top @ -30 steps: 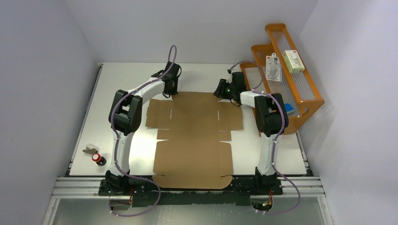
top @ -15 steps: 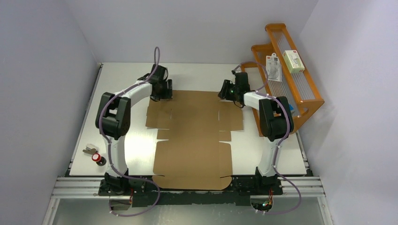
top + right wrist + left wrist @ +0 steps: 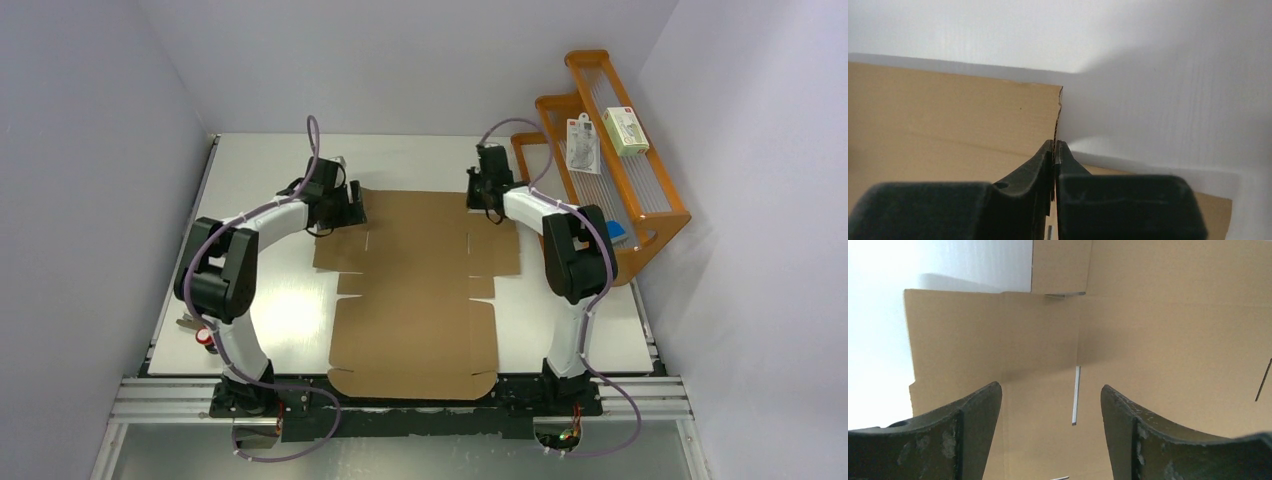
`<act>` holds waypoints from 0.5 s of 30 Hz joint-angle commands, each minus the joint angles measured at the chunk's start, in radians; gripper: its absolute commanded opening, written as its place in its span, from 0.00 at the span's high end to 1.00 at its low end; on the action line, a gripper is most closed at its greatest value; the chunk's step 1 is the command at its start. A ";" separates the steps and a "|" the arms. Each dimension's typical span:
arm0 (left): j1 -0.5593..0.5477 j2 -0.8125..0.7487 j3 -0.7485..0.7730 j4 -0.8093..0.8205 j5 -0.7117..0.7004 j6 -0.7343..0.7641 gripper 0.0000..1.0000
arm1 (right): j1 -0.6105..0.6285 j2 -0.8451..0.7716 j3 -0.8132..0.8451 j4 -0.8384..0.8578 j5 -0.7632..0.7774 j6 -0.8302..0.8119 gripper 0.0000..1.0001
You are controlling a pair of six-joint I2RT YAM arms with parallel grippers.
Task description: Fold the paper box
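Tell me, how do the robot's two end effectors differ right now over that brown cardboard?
The left end effector is open, its fingers spread above the paper box and holding nothing; the right end effector is shut, pinching the cardboard's edge. The left is near the sheet's far left corner, the right near its far right corner. Both have two dark fingers and work at the far end of the same sheet.

No words or numbers can be read from where I stand. At the upper right of the top view, two small white packages (image 3: 583, 142) on the orange rack (image 3: 655, 200) carry some print and small red marks, all too small to read. The paper box (image 3: 415, 290) shows only plain brown cardboard.
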State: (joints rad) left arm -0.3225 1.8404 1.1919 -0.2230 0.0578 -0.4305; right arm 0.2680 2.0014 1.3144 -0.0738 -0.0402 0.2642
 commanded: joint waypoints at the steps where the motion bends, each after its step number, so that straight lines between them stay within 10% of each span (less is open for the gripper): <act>1: -0.004 -0.071 -0.034 0.057 -0.054 -0.016 0.22 | 0.083 0.015 0.109 -0.105 0.222 -0.061 0.93; 15: 0.026 -0.147 -0.103 0.031 -0.148 -0.003 0.15 | 0.167 0.155 0.296 -0.239 0.396 -0.102 0.96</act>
State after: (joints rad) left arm -0.3134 1.7359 1.1152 -0.2131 -0.0780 -0.4339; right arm 0.4351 2.1204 1.5646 -0.2626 0.3153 0.1730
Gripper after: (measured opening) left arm 0.848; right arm 0.054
